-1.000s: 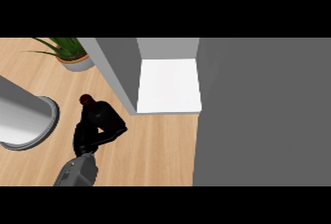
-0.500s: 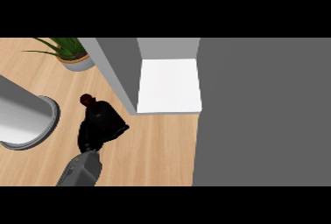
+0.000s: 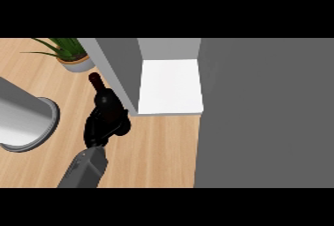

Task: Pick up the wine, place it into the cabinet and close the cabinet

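Wine bottle (image 3: 104, 97) you see clamped in the fingers of the left hand (image 3: 103, 128), just beside the open cabinet (image 3: 169, 86), above the tabletop (image 3: 157, 150).

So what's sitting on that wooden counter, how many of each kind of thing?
Wine bottle: 1, held in the left hand
Potted plant: 1
Grey cylinder: 1
Open cabinet: 1
Total: 4
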